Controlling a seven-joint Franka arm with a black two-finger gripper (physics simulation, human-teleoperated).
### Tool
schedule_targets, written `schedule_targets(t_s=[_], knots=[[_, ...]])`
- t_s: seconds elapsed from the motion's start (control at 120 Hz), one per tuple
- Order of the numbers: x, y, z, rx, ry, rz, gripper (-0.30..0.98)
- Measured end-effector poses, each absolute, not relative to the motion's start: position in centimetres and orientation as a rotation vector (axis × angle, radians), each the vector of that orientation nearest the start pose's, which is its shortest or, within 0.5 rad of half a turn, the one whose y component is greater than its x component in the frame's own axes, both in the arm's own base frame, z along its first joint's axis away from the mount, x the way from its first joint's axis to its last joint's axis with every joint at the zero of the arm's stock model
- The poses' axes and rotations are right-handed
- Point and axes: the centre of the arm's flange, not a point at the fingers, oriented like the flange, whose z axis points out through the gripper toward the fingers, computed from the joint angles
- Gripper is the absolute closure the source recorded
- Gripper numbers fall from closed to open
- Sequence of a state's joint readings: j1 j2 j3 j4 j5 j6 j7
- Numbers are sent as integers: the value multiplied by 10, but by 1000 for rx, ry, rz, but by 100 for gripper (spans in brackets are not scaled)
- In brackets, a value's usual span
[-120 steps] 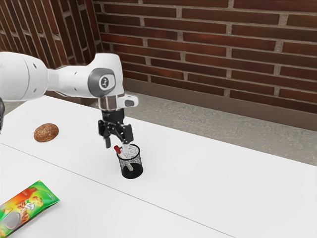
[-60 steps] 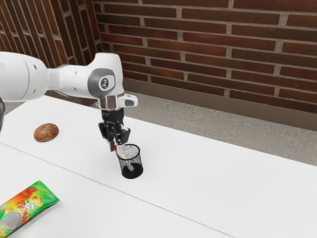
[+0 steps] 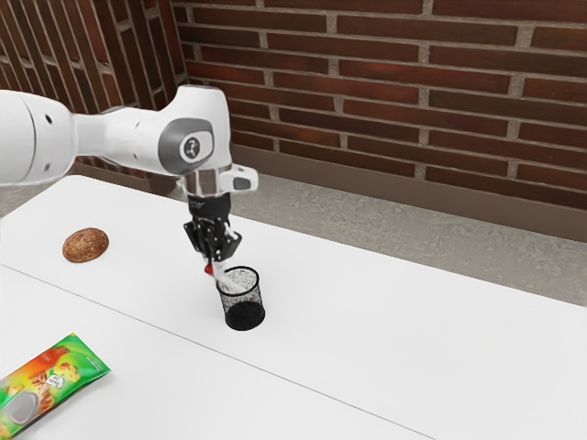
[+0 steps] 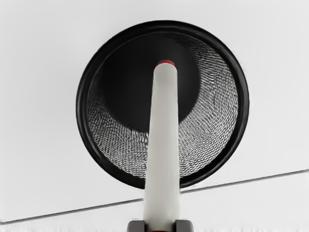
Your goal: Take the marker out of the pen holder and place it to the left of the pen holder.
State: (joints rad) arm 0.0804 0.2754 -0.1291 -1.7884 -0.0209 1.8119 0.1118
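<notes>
1. One marker (image 4: 164, 125), pinched between both fingers (image 4: 184, 225) near its red end.
2. Exterior view: long axis slants from fingers toward 4 o'clock, free end at the mouth of the pen holder (image 4: 81, 104); depth unclear.
3. Judged next: raise free end clear before any sideways travel.

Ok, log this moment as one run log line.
hand: shut on marker | marker: tilted, far end at mouth of pen holder | pen holder: upright | placing on table: not yet done

One each: marker (image 4: 163, 135), holder (image 4: 244, 101), packet (image 3: 57, 378), lump (image 3: 85, 245)
</notes>
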Motion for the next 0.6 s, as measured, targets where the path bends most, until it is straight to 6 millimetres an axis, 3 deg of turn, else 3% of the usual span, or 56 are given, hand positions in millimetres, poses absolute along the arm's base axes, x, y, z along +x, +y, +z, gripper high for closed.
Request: schedule_targets(t_s=[0.217, 0.35, 0.408, 0.467, 0.6], knots=[[586, -19, 452, -3163, 192, 256, 79], [574, 11, 489, -3164, 106, 197, 79], [575, 33, 484, -3160, 59, 220, 79], [588, 50, 466, -3136, 49, 257, 79], [626, 67, 426, -3114, 93, 273, 79]])
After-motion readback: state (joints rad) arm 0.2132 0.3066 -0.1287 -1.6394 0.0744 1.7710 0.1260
